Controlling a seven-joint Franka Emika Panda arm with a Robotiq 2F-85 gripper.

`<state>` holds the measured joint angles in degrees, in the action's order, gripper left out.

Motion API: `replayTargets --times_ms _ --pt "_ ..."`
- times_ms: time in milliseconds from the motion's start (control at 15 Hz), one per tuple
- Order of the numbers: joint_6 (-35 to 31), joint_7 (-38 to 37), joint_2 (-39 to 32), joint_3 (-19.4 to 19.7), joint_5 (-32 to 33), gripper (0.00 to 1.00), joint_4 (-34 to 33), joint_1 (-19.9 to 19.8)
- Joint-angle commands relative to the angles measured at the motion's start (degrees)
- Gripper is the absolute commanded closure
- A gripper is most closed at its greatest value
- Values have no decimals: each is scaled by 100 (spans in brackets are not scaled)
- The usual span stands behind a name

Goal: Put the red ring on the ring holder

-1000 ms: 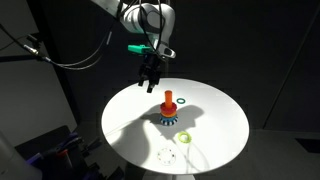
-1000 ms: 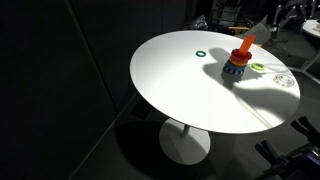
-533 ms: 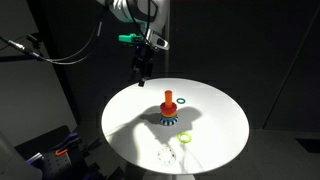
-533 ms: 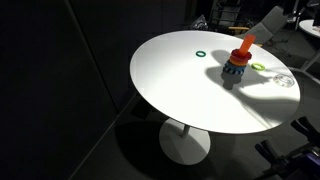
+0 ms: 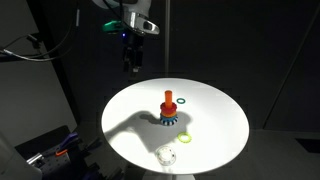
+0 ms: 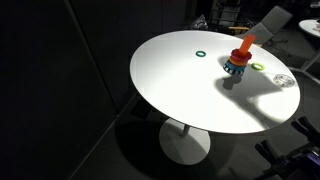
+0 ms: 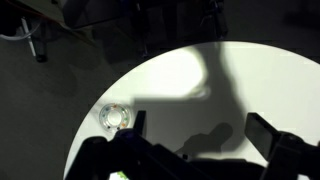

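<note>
Tool (image 5: pixel 130 64) hangs high above the round white desk (image 5: pixel 215 125), over its 10 o'clock rim. Fingers spread, nothing between them.

Small flat red plastic ring (image 6: pixel 239 56) sits around the orange peg of the blue-and-yellow-based ring holder (image 6: pixel 237 68), near desk centre.

Around the holder in an exterior view:
- thin green ring (image 5: pixel 186 100) at 1 o'clock
- thin yellow-green ring (image 5: pixel 186 137) at 5 o'clock
- white ring (image 5: pixel 167 155) at 6 o'clock
</note>
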<state>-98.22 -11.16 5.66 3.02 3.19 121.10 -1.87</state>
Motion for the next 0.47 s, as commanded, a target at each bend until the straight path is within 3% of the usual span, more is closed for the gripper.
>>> replayTargets --times_ms 0,400 --pt "-444 -344 664 -104 215 0 577 -38" --pt "-340 -205 468 -102 119 0 421 -50"
